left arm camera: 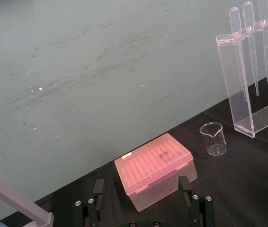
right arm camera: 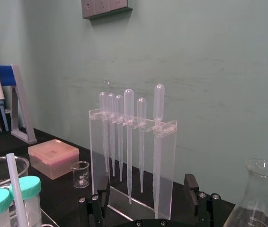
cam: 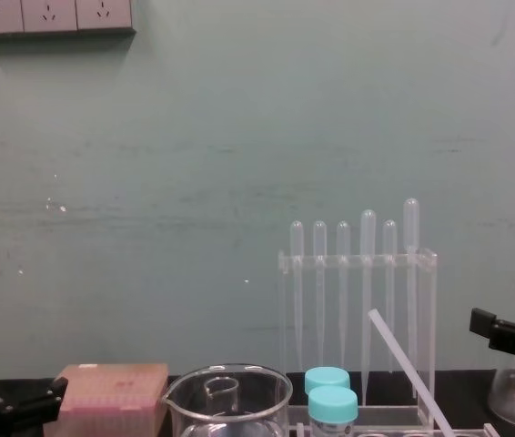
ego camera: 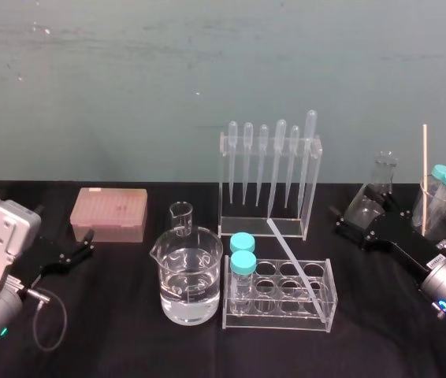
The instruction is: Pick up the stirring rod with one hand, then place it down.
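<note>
Stirring rod (ego camera: 295, 257): mid-desk, toward the front edge, propped at a tilt in the clear tube rack (ego camera: 278, 321). Low end down in the rack's front right part, high end slanting back and left toward the foot of the pipette rack (ego camera: 228, 189); touching that rack or not, cannot tell. In chest view, rod (cam: 408, 369) a pale diagonal in front of the pipette rack (cam: 426, 309), just right of the two teal-capped tubes (cam: 330, 391). Left gripper (ego camera: 81, 246): low near the desk's left edge, fingers (left arm camera: 98, 189) apart, aimed at the pink tip box (left arm camera: 155, 168) near the back edge. Well apart from the rod, with the water-filled beaker (ego camera: 168, 264) and the small beaker (ego camera: 180, 217) in between. Right gripper (ego camera: 344, 221): toward the right edge, fingers (right arm camera: 191, 187) apart, gripping nothing, tips just beside the base of the conical flask (ego camera: 374, 193), pointed at the pipette rack (right arm camera: 165, 165). From the right wrist view, rod (right arm camera: 15, 189) off to one side, outside the gap between the fingers, next to the teal-capped tubes (right arm camera: 27, 189). Rod free of both pairs of fingers, nearer the right pair, closer to the front edge than those fingertips. Behind the right gripper, near the right edge, a second beaker (ego camera: 434, 206) with capped tubes and a wooden stick (ego camera: 425, 173) upright in it.
</note>
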### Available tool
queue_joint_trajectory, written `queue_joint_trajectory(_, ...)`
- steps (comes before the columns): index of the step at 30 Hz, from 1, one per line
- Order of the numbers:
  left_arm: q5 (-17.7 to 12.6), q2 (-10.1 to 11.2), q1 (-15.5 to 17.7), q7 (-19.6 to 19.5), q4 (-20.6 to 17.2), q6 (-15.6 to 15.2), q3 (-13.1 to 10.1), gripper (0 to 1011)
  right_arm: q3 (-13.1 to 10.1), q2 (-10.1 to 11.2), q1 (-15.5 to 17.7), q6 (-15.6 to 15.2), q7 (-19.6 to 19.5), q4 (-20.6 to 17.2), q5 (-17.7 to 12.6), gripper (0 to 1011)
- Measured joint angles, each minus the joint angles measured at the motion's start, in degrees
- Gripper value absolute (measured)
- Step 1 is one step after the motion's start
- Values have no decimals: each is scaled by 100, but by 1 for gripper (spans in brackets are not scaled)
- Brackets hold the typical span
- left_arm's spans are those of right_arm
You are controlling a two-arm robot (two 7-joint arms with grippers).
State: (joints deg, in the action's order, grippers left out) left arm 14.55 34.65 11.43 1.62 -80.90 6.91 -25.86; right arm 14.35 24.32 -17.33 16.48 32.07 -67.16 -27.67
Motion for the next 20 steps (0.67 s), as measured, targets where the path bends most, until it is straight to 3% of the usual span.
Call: queue_joint_trajectory(20,0,0,0,0,0,0,0,1000,0,0,-7,17,12,4,-2,1000)
